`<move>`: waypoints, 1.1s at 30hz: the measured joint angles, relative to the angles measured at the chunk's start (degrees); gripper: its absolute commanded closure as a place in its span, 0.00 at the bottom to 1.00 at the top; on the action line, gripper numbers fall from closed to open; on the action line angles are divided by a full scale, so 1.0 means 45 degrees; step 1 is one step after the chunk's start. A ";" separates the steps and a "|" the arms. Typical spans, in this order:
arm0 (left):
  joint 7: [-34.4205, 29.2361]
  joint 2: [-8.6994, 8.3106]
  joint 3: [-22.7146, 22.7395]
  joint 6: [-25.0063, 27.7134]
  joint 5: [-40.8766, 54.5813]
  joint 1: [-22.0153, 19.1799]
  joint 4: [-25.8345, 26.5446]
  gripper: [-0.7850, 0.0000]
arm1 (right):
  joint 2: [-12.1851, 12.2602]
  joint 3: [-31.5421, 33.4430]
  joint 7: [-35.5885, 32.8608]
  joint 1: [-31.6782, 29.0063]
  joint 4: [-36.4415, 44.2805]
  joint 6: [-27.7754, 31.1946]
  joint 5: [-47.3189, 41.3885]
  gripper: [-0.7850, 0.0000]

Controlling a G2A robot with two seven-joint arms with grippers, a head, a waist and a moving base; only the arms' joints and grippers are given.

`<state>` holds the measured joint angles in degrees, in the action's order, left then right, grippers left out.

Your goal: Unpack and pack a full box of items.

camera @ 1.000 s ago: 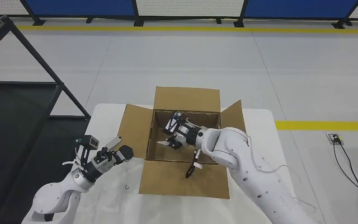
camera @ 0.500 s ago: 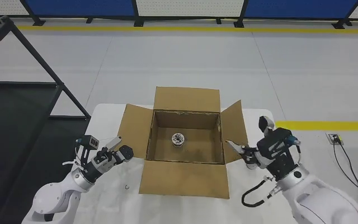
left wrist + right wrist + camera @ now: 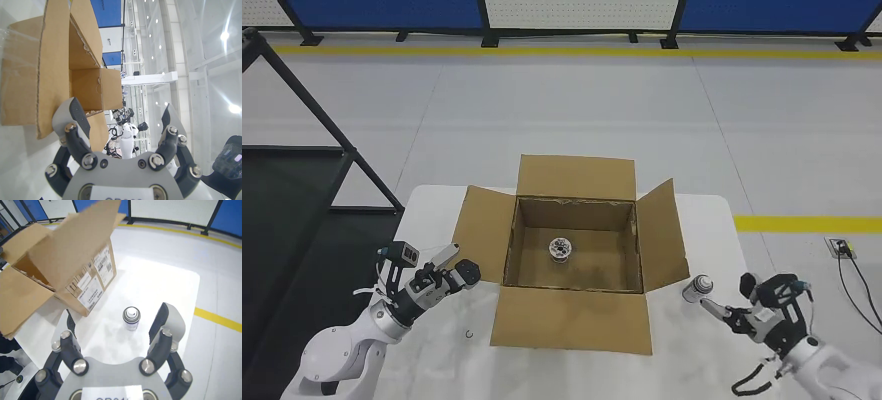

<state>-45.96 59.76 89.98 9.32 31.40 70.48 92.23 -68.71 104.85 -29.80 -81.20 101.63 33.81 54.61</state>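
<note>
Just ahead of the wide-open jaws of the right gripper [image 3: 116, 311], a spray can [image 3: 131, 318] stands upright on the table [image 3: 160, 285].

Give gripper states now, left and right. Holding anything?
Left gripper: open, empty, beside the cardboard box.
Right gripper: open, empty; spray can stands ungripped in front of it.

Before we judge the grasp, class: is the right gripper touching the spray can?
Apart. Right wrist view: bare table separates the spray can from the open right gripper.
</note>
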 measured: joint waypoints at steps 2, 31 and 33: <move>0.0000 0.0000 0.0000 0.0000 0.0000 0.0000 0.0000 0.00 | 0.0030 -0.0457 -0.0517 0.0702 -0.0813 -0.0292 0.0217 0.00; 0.0000 0.0000 0.0000 0.0000 0.0000 0.0000 0.0000 0.00 | 0.0507 -0.1202 -0.1479 0.2228 -0.0850 -0.1789 0.0017 1.00; 0.0000 0.0000 0.0000 0.0000 0.0000 0.0000 0.0000 0.00 | 0.0503 -0.0929 -0.0894 0.1838 0.0354 -0.2256 -0.0157 1.00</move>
<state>-45.96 59.76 89.98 9.32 31.40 70.48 92.23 -66.45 100.67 -33.83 -72.93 103.22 23.66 53.90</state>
